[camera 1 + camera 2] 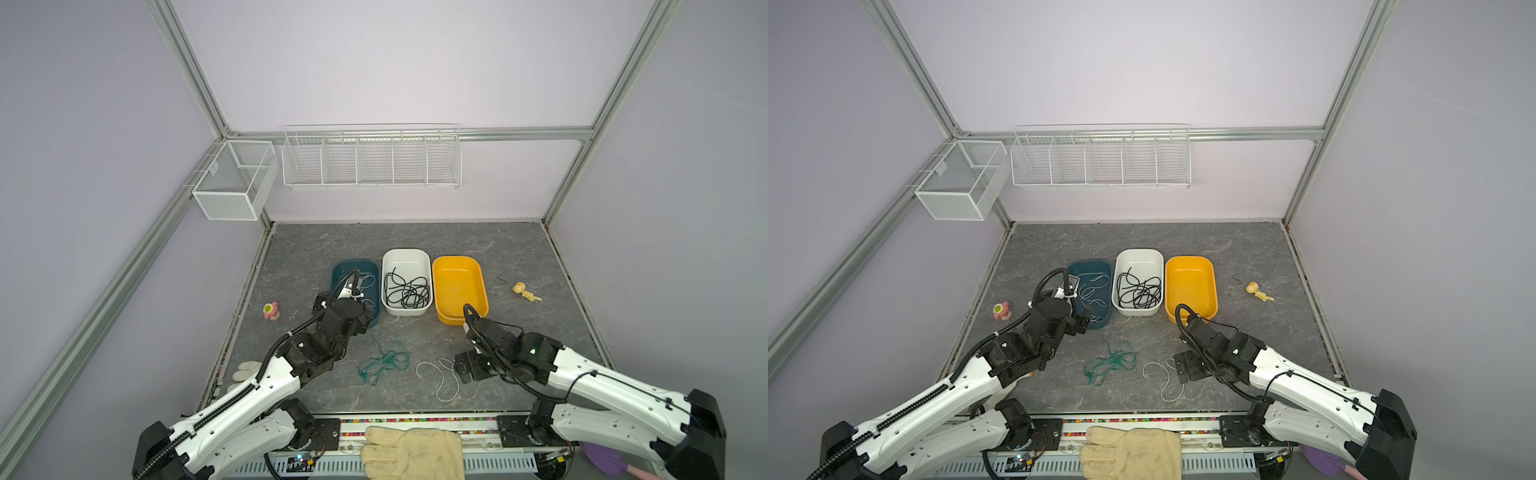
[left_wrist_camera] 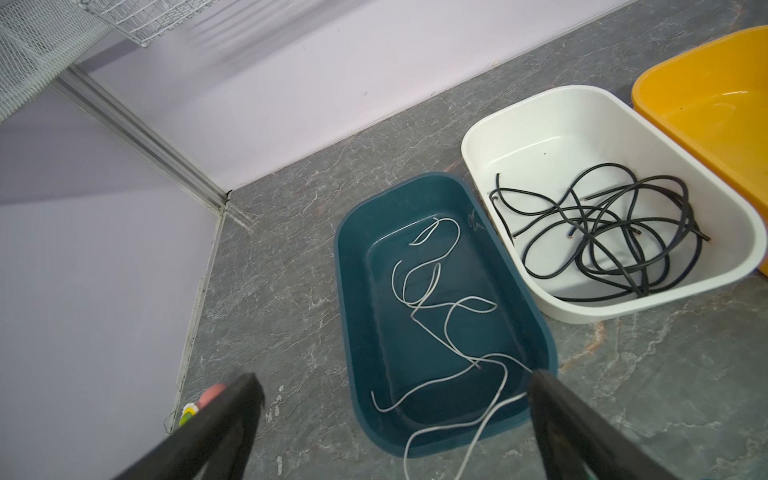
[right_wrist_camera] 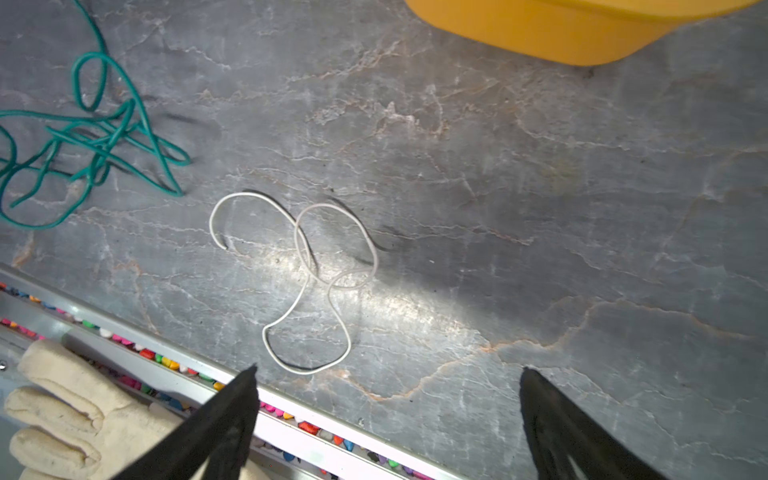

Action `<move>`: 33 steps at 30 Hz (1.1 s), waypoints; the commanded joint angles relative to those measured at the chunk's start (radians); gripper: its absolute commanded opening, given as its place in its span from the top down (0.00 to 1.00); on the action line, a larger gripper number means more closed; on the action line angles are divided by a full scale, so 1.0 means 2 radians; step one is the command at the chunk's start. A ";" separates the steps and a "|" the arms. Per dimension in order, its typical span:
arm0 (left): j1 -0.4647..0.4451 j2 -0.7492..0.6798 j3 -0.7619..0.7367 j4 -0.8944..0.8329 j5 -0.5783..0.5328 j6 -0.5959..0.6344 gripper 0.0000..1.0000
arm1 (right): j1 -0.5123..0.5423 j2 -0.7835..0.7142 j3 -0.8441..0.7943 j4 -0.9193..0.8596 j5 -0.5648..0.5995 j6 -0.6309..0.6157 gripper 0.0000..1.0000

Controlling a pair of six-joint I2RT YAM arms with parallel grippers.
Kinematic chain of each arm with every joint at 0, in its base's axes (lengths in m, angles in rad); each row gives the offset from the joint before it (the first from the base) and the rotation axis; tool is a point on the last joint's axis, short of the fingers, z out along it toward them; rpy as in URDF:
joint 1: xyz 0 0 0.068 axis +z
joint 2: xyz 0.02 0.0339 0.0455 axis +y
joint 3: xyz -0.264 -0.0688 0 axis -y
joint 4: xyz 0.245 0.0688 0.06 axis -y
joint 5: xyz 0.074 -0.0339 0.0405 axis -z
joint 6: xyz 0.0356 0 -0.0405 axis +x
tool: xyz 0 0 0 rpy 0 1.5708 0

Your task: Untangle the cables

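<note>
Sorting seems midway: left gripper (image 2: 395, 374) and right gripper (image 3: 386, 370) gape empty; next, pinch the loose white cable (image 3: 308, 266) near six o'clock on the table (image 1: 519, 257).

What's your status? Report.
Left pincer, right pincer open, empty. Black cables in white bin, white cable in teal bin. Teal tangle, second white cable loose. Nothing blocking.

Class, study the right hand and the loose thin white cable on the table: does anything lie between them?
Nothing visible does. The open right hand hangs over grey marbled tabletop near the thin white cable; the teal-green cable tangle lies off to one side.
</note>
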 commanded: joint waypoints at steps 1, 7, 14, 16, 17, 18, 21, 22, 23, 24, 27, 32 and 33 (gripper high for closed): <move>-0.002 -0.008 -0.006 0.008 -0.009 0.011 0.01 | 0.016 0.017 -0.011 0.025 -0.010 0.010 0.06; -0.001 -0.015 -0.007 0.008 -0.011 0.012 0.01 | 0.040 0.056 0.005 0.039 -0.007 0.010 0.12; -0.002 -0.020 -0.010 0.005 -0.009 0.022 0.01 | 0.043 0.096 0.008 0.071 -0.028 -0.001 0.30; -0.003 -0.025 -0.013 0.005 0.002 0.026 0.01 | 0.043 0.107 0.009 0.078 -0.033 -0.001 0.36; -0.004 -0.027 -0.016 0.007 0.008 0.029 0.01 | 0.044 0.112 0.009 0.079 -0.033 -0.001 0.37; -0.005 -0.030 -0.019 0.007 0.016 0.034 0.01 | 0.044 0.118 0.009 0.080 -0.033 -0.001 0.38; -0.007 -0.036 -0.024 0.006 0.037 0.045 0.01 | 0.043 0.131 0.009 0.082 -0.035 -0.002 0.43; -0.009 -0.037 -0.026 0.006 0.040 0.048 0.01 | 0.044 0.134 0.008 0.082 -0.034 -0.002 0.44; -0.010 -0.038 -0.028 0.006 0.043 0.051 0.01 | 0.043 0.136 0.008 0.082 -0.034 -0.001 0.44; -0.011 -0.039 -0.031 0.006 0.051 0.057 0.01 | 0.044 0.139 0.008 0.082 -0.034 -0.002 0.44; -0.016 -0.040 -0.036 0.002 0.073 0.072 0.01 | 0.043 0.143 0.008 0.083 -0.034 -0.002 0.48; -0.030 -0.046 -0.040 -0.006 0.091 0.094 0.01 | 0.043 0.149 0.006 0.085 -0.037 -0.007 0.51; -0.032 -0.050 -0.042 -0.008 0.101 0.103 0.01 | 0.043 0.150 0.006 0.085 -0.036 -0.008 0.52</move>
